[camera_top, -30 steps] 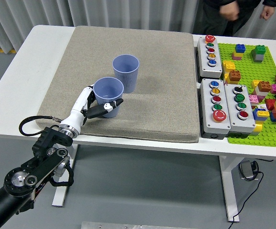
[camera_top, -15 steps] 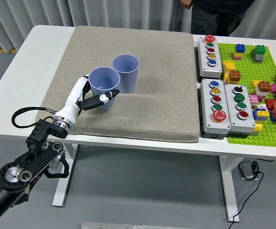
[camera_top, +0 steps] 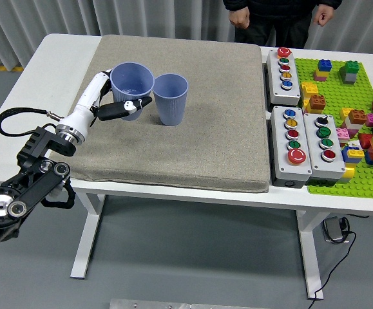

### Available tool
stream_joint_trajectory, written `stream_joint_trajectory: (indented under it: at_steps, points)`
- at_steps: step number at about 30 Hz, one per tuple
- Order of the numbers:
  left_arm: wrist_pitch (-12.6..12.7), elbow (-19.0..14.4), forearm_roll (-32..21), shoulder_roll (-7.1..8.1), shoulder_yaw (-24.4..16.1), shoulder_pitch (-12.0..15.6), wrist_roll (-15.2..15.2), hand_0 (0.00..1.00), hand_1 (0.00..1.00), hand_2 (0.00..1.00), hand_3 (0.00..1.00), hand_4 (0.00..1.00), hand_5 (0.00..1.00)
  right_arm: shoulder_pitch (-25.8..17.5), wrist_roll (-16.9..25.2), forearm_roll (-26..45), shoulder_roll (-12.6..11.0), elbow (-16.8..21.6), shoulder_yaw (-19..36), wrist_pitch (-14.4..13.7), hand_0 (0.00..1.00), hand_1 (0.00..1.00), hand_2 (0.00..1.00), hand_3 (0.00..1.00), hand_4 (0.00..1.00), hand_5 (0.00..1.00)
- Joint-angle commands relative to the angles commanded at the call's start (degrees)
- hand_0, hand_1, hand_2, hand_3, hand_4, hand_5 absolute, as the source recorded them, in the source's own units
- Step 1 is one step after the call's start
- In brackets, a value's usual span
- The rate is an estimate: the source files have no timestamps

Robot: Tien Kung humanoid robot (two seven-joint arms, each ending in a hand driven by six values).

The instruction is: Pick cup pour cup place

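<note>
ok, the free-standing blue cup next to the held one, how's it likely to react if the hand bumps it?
The standing cup looks thin-walled, ribbed plastic, so probably light; a bump from the held cup in the left hand beside it would likely shift it. It is tall, narrowing to the base, so apt to tip. The beige mat looks textured, so tipping seems likelier than sliding.

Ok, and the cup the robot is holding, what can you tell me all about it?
The held cup is pale blue-purple and looks like plastic, with thin ribs down its sides and a wide open top. It stands about upright, and nothing can be seen inside it. The left hand wraps its fingers around the upper part. It is over the gray mat, right beside the other cup of the same kind, to its left. Whether the two cups touch is hard to tell.
</note>
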Motion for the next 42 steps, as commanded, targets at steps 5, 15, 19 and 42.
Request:
stream_joint_trajectory:
  at_steps: [5, 15, 19, 42]
  points:
    - [-0.3, 1.5, 0.6, 0.79, 2.1, -3.0, 0.5, 0.648, 0.583, 0.556, 0.528, 0.882, 0.290, 0.2, 0.0, 0.2, 0.0, 0.0, -0.2, -0.1, 0.694, 0.615, 0.593, 0.590, 0.002, 0.266]
    - [-0.6, 5.7, 1.0, 1.96, 8.6, -9.0, 1.3, 0.650, 0.590, 0.556, 0.528, 0.868, 0.271, 0.3, -0.1, 0.5, -0.1, 0.0, -0.4, -0.1, 0.694, 0.615, 0.592, 0.589, 0.002, 0.262]
    - [-0.9, 8.1, 0.1, 2.27, 10.6, -11.3, 1.4, 0.650, 0.590, 0.556, 0.528, 0.868, 0.271, 0.4, -0.1, 0.6, -0.2, 0.0, -0.5, -0.1, 0.694, 0.615, 0.592, 0.589, 0.002, 0.262]
    - [-3.9, 12.4, 10.9, 3.31, 16.4, -19.6, 6.0, 0.641, 0.578, 0.552, 0.528, 0.862, 0.268, 1.1, 0.0, 1.2, -0.7, 0.0, -1.0, 0.0, 0.694, 0.616, 0.593, 0.590, 0.002, 0.258]
